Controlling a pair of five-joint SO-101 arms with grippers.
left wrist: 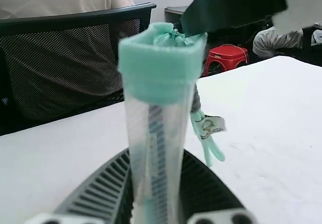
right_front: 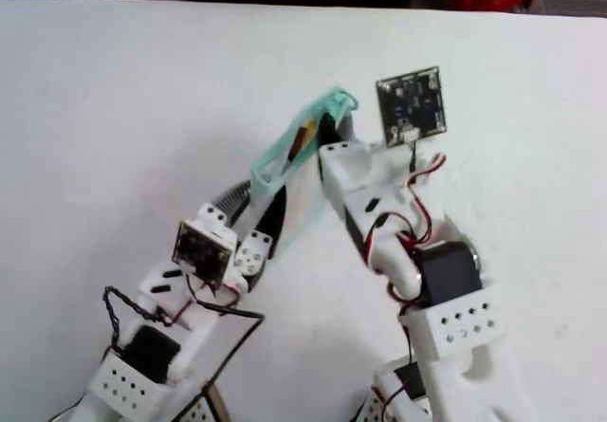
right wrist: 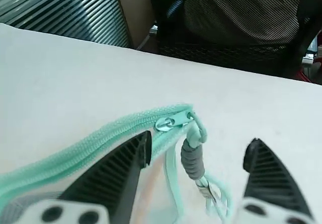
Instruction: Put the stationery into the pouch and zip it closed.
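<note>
Pouch (right_front: 287,149): clear with a mint zip edge, held up off the table (right_front: 133,109) by the look of it, strung between the two arms
Long axis: runs from the left arm's end out to the right arm's end, a slant across the table in the high view
Left gripper (left wrist: 156,183): fingers clamped on the near end of the pouch, so that end's pinned
Right gripper (right wrist: 200,142): fingers spread wide, gripping nothing
Stationery (left wrist: 157,148): inside the pouch, something with blue markings shows through the clear side, can't tell what exactly
Slider (right wrist: 172,122): parked right at the far corner of the zip, and the zip's edges between it and the left grip stand apart, so the pouch is still open
Pull cord (right wrist: 191,153): dangles off the slider, right in the gap between the right fingers
Key bit: right arm is way nearer the slider, and the closing tug would go along the long axis, toward the left's grip
</note>
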